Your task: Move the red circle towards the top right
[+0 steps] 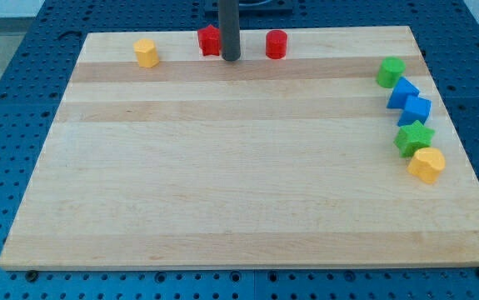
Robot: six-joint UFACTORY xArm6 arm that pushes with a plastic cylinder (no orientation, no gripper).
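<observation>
Wooden board (239, 183) | blue pegboard (22, 67) around | red circle (276, 44) top edge

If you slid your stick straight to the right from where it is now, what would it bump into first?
Probably the red circle. My tip sits just left of it, beside another red block, with bare board between, though depth is hard to judge.

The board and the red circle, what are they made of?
The board looks like pale wood: grain lines and joined strips show. The red circle looks like smooth, solid-coloured plastic, though painted wood is possible. My tip sits at its left.
</observation>
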